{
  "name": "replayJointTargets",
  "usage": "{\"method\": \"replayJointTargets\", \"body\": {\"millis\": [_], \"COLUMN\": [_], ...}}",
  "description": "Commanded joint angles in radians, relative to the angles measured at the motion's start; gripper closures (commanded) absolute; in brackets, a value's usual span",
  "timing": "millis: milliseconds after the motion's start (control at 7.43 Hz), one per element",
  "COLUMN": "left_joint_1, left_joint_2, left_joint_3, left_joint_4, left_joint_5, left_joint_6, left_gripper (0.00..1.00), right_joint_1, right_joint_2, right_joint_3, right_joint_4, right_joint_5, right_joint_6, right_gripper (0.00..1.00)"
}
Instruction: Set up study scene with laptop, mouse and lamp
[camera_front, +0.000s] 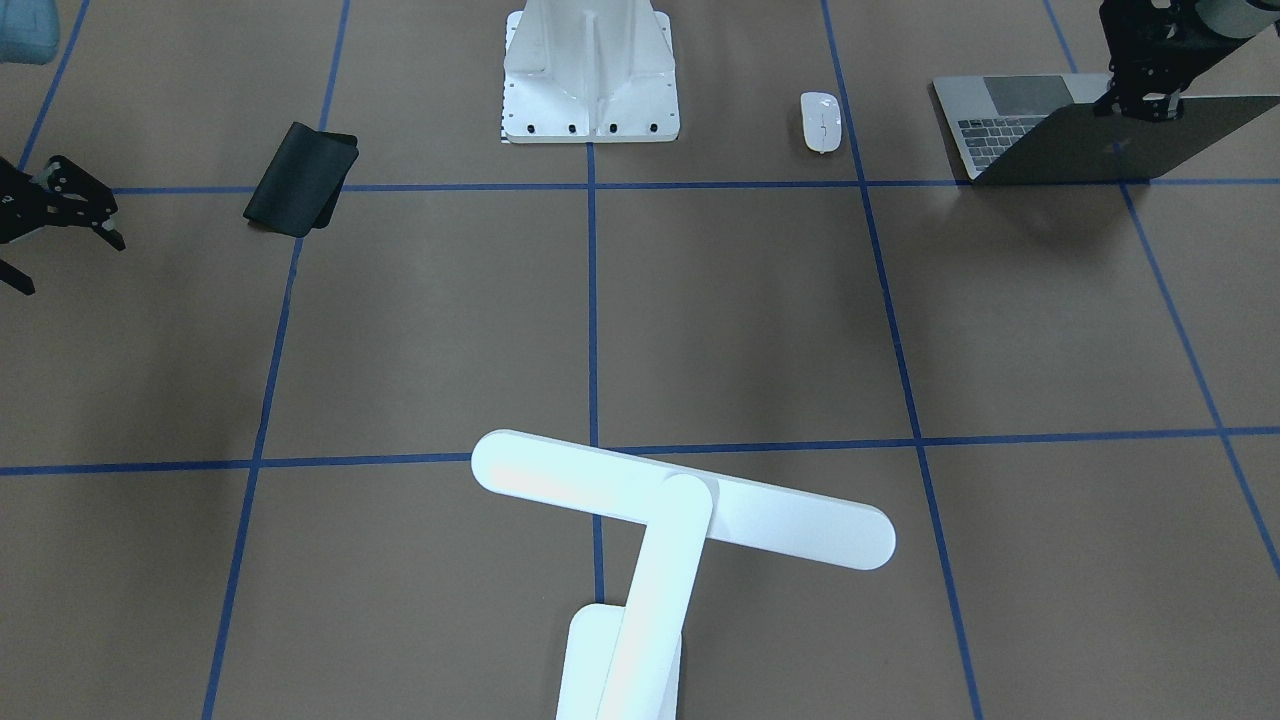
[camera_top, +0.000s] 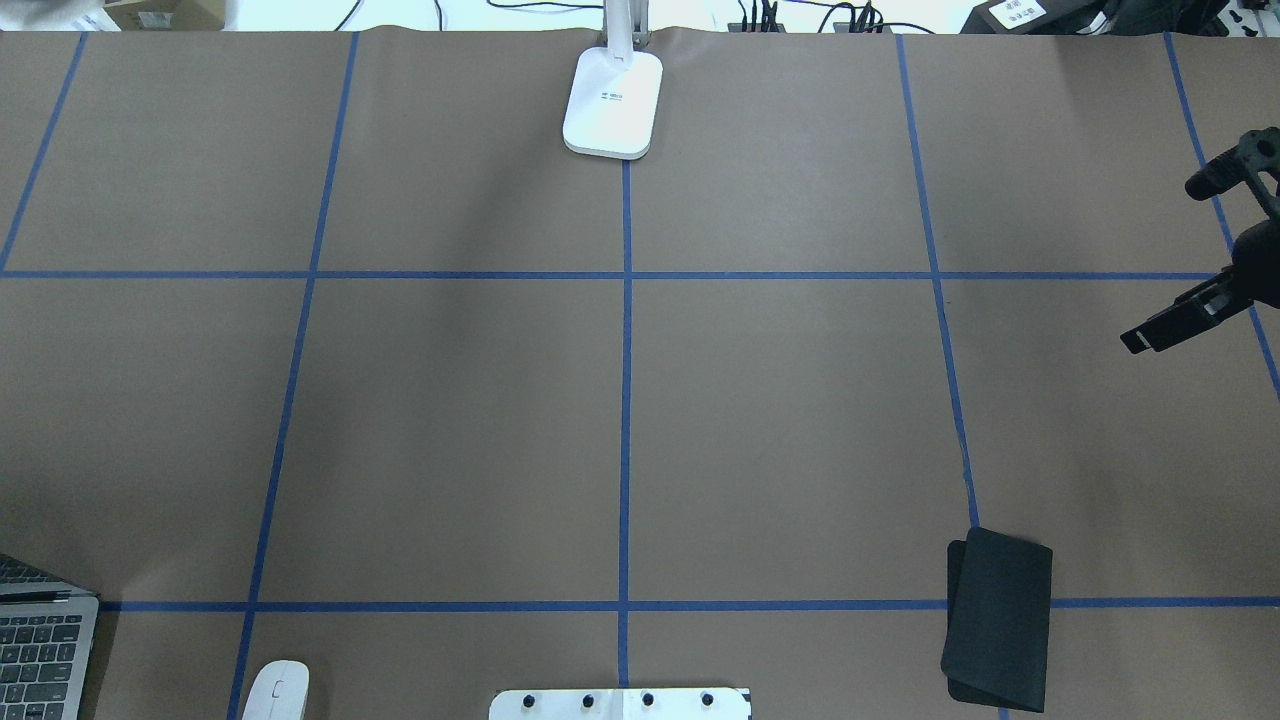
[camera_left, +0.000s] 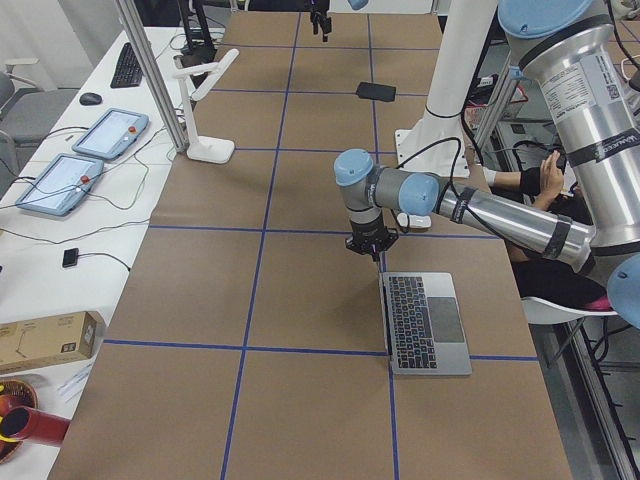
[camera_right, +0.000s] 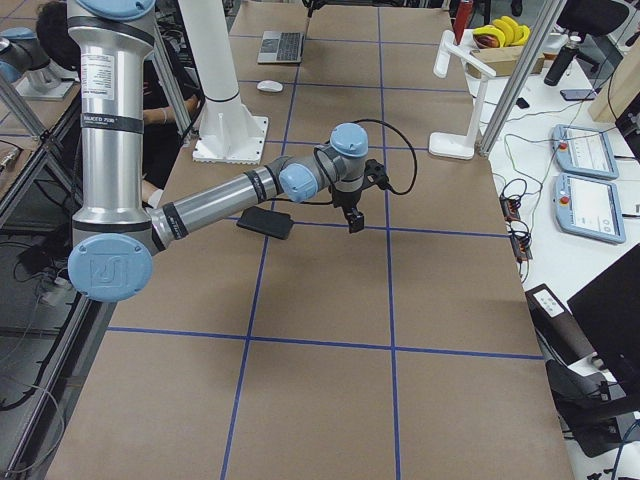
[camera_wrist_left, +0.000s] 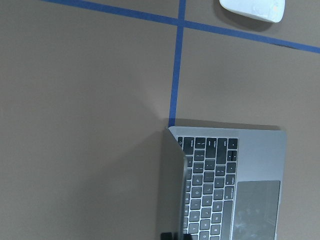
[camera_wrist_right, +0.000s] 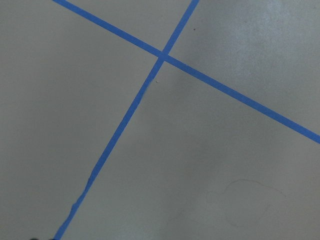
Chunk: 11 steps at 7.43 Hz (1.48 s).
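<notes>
Front view: laptop (camera_front: 1100, 150) half open on the surface (camera_front: 700, 320), on the robot's left and close to its side. Left claw (camera_front: 1148, 108) pinched on the lid's top edge. Mouse (camera_front: 821, 121) near the laptop; lamp (camera_front: 680, 510) well apart, at the operators' edge.

Overhead: right claw (camera_top: 1160, 265) spread wide, empty, far from all three.

Left wrist view: lid seen edge-on, thin. Probably stiff, fairly heavy, slick metal with a delicate hinge — safer gripped at the base's edges than hauled by the lid.
</notes>
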Motion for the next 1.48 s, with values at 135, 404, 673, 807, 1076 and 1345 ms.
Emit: {"method": "replayJointTargets", "body": {"millis": [135,404,673,807,1076,1345], "left_joint_1": [-0.003,-0.009,-0.038,-0.058,-0.078,-0.095], "left_joint_2": [0.002,0.002,0.002,-0.004,-0.055,-0.128], "left_joint_3": [0.006,-0.003,-0.018,-0.026,-0.021,-0.017], "left_joint_4": [-0.001,-0.001,-0.001,-0.001,0.003,0.015], "left_joint_5": [0.000,0.000,0.000,0.000,-0.002,0.000], "left_joint_6": [-0.002,0.000,0.000,0.002,0.018,0.018], "left_gripper": [0.89,0.92,0.92,0.93,0.93,0.93], "right_joint_1": [0.000,0.000,0.000,0.000,0.001,0.013], "right_joint_2": [0.004,0.004,0.004,0.006,0.007,0.000], "right_joint_3": [-0.010,-0.010,-0.010,-0.010,-0.001,0.013], "right_joint_4": [0.002,0.002,0.002,0.002,0.002,0.002], "right_joint_5": [0.000,0.000,0.001,0.002,0.003,0.002], "right_joint_6": [-0.006,-0.006,-0.006,-0.006,0.003,0.005], "right_gripper": [0.00,0.00,0.00,0.00,0.00,0.00]}}
